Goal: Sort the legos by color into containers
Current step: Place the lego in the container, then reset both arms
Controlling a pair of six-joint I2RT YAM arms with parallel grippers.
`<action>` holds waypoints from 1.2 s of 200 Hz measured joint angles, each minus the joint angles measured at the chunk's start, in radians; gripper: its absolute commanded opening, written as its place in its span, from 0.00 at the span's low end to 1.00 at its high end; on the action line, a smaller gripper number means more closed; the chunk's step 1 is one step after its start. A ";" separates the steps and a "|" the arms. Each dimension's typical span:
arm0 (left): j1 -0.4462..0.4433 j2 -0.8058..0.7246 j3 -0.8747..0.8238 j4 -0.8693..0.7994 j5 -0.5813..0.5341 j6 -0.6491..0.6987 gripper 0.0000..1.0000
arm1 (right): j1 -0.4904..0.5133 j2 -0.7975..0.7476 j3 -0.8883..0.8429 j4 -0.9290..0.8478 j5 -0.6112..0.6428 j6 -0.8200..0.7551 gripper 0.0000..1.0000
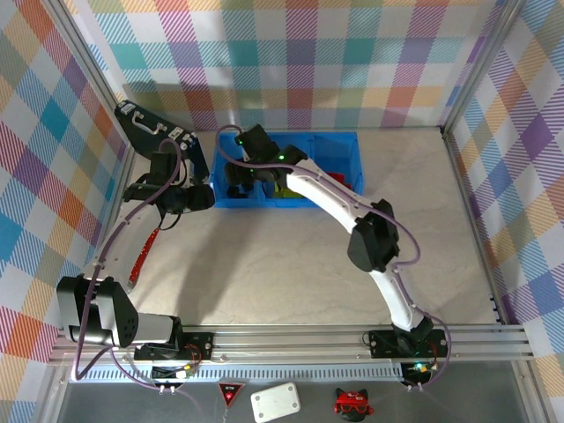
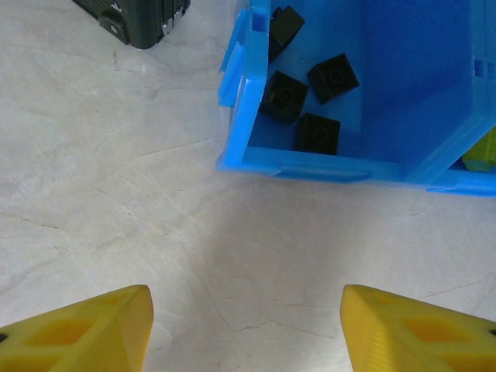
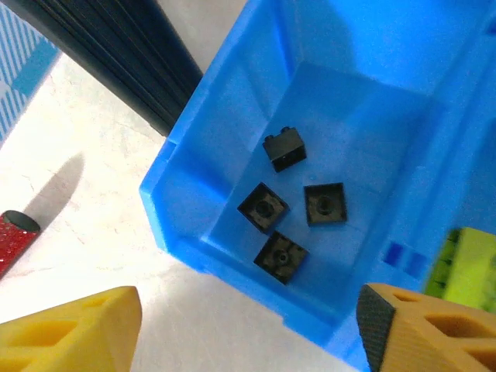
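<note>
The containers [image 1: 339,150] are three joined blue bins at the back of the table. Several black legos [image 2: 333,77] lie in the left bin [image 2: 310,167]; the right wrist view looks down on the same black legos [image 3: 324,204] in that bin [image 3: 217,124]. A lime-green lego [image 3: 465,263] shows in the middle bin, also at the edge of the left wrist view as a lime-green lego [image 2: 482,151]. My left gripper [image 2: 246,298] hangs open over bare table in front of the left bin's corner, nothing between its fingers. My right gripper [image 3: 249,294] is open and empty above the left bin's near wall.
A black briefcase [image 1: 163,141] with metal latches stands left of the bins, close to the left arm. A red-handled object [image 1: 145,256] lies on the table at the left. Plaid walls enclose the table on three sides.
</note>
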 measured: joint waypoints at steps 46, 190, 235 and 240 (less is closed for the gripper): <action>0.001 0.000 -0.008 -0.001 -0.023 0.000 0.81 | -0.034 -0.205 -0.253 0.019 0.039 -0.018 0.99; 0.004 -0.019 -0.110 0.025 -0.257 -0.163 1.00 | -0.466 -0.810 -1.183 0.251 0.301 -0.059 0.99; 0.004 -0.018 -0.304 0.212 -0.481 -0.163 1.00 | -0.613 -0.815 -1.398 0.434 0.364 -0.060 0.99; 0.004 -0.015 -0.317 0.234 -0.505 -0.159 1.00 | -0.627 -0.815 -1.423 0.467 0.369 -0.064 0.99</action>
